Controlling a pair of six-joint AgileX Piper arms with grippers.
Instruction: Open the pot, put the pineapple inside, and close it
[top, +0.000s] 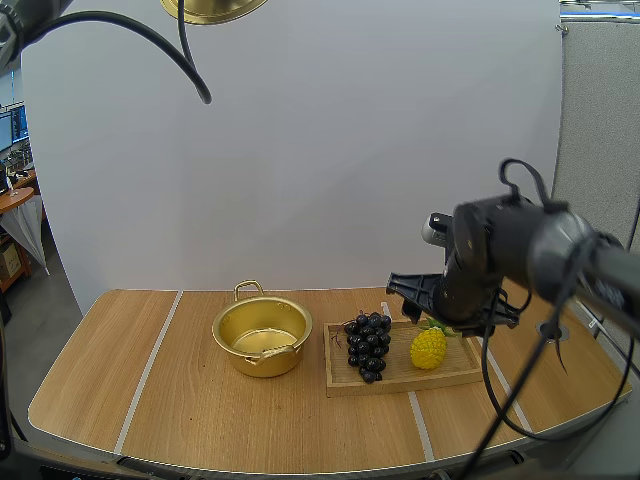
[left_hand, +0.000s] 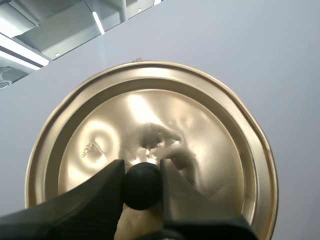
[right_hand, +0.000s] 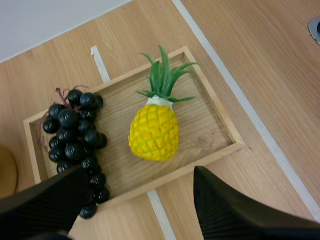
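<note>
The pineapple (right_hand: 154, 131) is laid crosswise in the wooden tray (right_hand: 212, 131), crown toward its back rim. The right gripper (right_hand: 139, 175) is held wide above. The lid (left_hand: 205, 125) is clamped by the left gripper (left_hand: 142, 174).

The pot (top: 265, 358) is gold-coloured metal, polished and glossy, and the lid (left_hand: 210, 150) is the same bright metal — smooth at the rim, crinkled around its matt black knob (left_hand: 142, 186). The tray (right_hand: 205, 127) is pale bare wood with visible grain. The grapes (right_hand: 75, 130) are dark and glossy; the pineapple (right_hand: 154, 131) looks like plastic — bumpy yellow skin, smooth green leaves. The table (top: 200, 420) is matt wood-grain with pale smooth strips. The right gripper (right_hand: 139, 172) has matt black fingers (right_hand: 235, 212), ribbed inside.
</note>
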